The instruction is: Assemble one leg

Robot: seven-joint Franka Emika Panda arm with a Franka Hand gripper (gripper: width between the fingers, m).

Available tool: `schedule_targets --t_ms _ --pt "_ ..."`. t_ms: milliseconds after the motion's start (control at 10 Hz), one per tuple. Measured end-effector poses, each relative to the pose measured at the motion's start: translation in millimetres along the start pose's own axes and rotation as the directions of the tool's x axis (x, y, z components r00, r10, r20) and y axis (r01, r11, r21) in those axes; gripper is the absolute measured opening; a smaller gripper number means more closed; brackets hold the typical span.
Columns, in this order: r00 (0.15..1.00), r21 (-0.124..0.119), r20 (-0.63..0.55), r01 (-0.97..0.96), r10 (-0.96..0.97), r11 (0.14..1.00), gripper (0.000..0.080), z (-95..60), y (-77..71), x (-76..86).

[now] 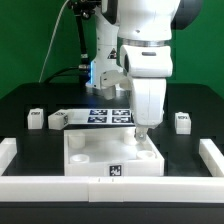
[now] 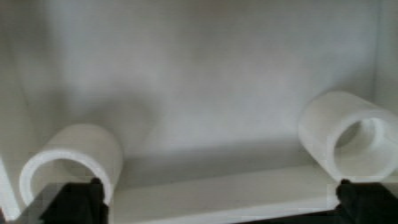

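Note:
Three legs show in the exterior view, small white tagged blocks on the black table: two at the exterior view's left [image 1: 36, 118] [image 1: 57, 119] and one at its right [image 1: 182, 121]. My gripper [image 1: 143, 129] hangs low over the far right corner of the large white tray-like part [image 1: 80, 160], away from all the legs. In the wrist view the gripper [image 2: 217, 205] is open and empty, with its dark fingertips [image 2: 71, 200] wide apart. Below it are the tray's white surface and two round sockets [image 2: 80, 155] [image 2: 356, 135].
The marker board [image 1: 110, 115] lies behind the tray-like part. White rails border the table at the exterior view's left [image 1: 8, 150], right [image 1: 212, 155] and front [image 1: 60, 185]. The arm's base stands at the back.

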State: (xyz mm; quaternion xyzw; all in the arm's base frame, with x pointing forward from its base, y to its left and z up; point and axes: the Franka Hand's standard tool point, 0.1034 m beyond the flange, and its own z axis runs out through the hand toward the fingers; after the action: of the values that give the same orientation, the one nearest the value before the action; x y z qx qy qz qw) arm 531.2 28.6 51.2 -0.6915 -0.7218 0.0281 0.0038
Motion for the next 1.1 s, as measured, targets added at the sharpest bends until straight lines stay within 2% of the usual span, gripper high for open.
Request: schedule_targets --t_ms 200,300,400,500,700,900,1100 --pt "1.0 0.002 0.0 0.003 -0.003 1.0 0.065 1.1 -1.3 -1.1" --pt "0.999 -0.008 -0.004 0.046 -0.046 0.999 0.065 7.4 -10.0 -6.4" --pt "0.999 -0.003 -0.008 0.051 -0.051 0.999 0.065 14.0 -26.8 -12.8" --pt "0.998 -0.005 -0.012 0.058 -0.058 0.998 0.065 17.4 -37.6 -17.5" --pt "0.998 0.006 -0.018 0.054 -0.054 0.999 0.065 26.6 -48.7 -27.0" --pt "0.999 0.016 -0.022 0.045 -0.044 0.999 0.065 33.9 -52.5 -35.1" --pt "0.999 0.037 -0.029 0.037 -0.036 0.999 0.065 46.0 -59.1 -40.0"
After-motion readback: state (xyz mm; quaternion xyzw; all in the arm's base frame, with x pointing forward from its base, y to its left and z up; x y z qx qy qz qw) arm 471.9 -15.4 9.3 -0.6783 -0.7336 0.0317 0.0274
